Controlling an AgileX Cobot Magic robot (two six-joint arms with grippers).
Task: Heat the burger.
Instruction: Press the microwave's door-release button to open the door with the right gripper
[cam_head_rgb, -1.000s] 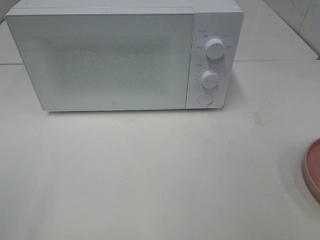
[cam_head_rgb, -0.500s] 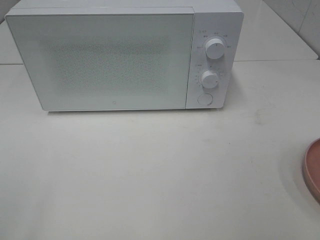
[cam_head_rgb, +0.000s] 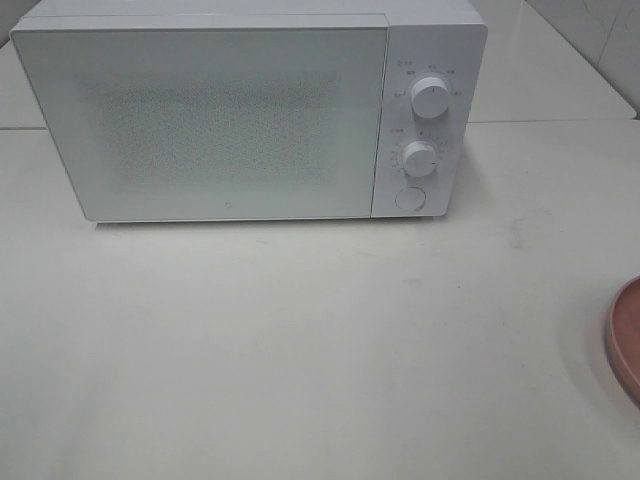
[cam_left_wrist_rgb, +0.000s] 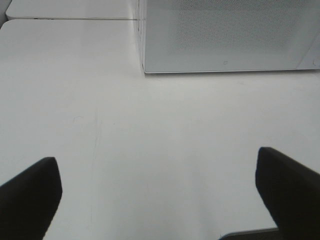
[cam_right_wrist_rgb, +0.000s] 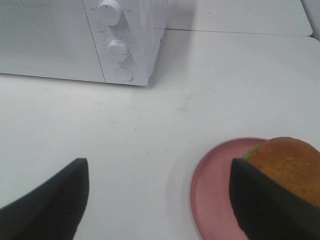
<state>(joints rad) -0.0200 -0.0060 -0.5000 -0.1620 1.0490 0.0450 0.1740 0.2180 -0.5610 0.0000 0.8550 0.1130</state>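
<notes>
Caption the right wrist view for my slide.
Open right gripper hovers above the table; burger sits on pink plate, closed microwave beyond.

Burger (cam_right_wrist_rgb: 292, 162): cut off by the frame edge in the right wrist view, and partly hidden behind a finger (cam_right_wrist_rgb: 260, 205) of the right end effector (cam_right_wrist_rgb: 157, 162).
Plate (cam_head_rgb: 626, 340): only a rim sliver shows in the exterior view; the rest is out of frame.
Microwave (cam_head_rgb: 230, 120): dial print too small to read; interior hidden behind the frosted door.
</notes>
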